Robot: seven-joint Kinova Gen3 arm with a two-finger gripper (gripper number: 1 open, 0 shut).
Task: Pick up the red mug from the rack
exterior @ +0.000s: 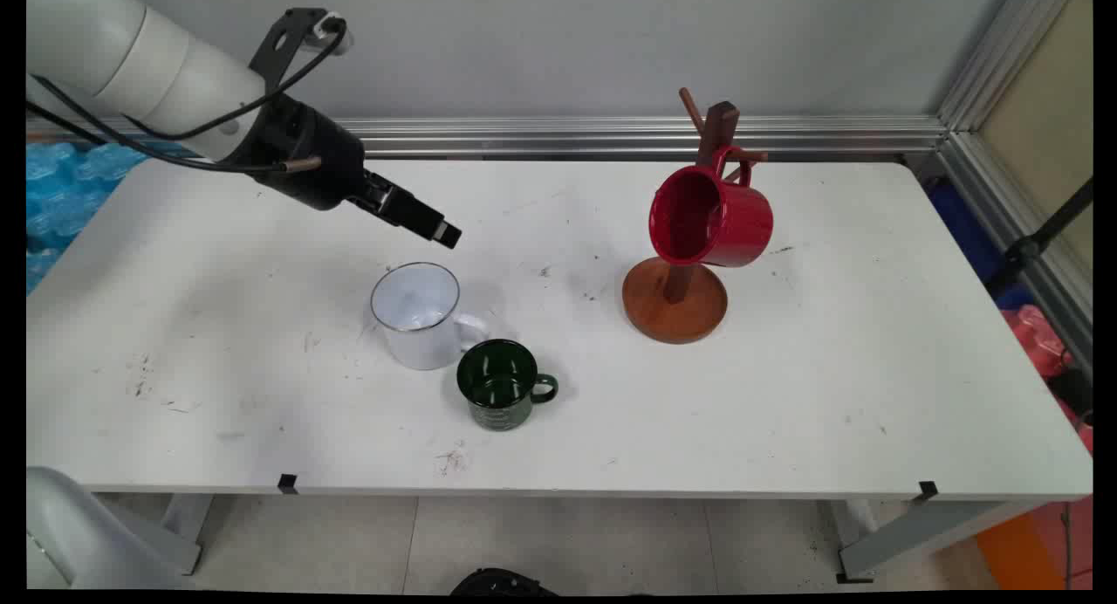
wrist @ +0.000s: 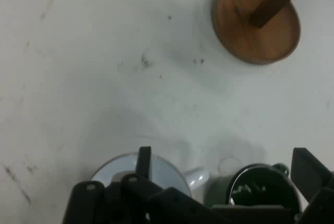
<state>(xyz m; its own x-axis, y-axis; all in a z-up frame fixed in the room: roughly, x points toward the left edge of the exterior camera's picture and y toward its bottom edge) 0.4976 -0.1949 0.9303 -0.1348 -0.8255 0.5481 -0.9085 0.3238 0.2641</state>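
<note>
Above the white table (exterior: pixel 785 394), left of its middle, the black gripper (exterior: pixel 436 229) hangs tilted with its fingers (wrist: pixel 143 160) spread apart and holding nothing. Nearest to it, just below in the main view, a white mug (exterior: pixel 417 316) stands upright, its handle turned toward a dark green mug (exterior: pixel 500 384) that stands just beside it on the near side. Both mugs show at the bottom of the hand view, the white mug (wrist: pixel 167 174) and the green mug (wrist: pixel 261 190). Well apart to the right stands a wooden mug tree (exterior: pixel 676 294) with a round base, and a red mug (exterior: pixel 709 218) hangs tilted from one of its pegs, mouth toward the camera
</note>
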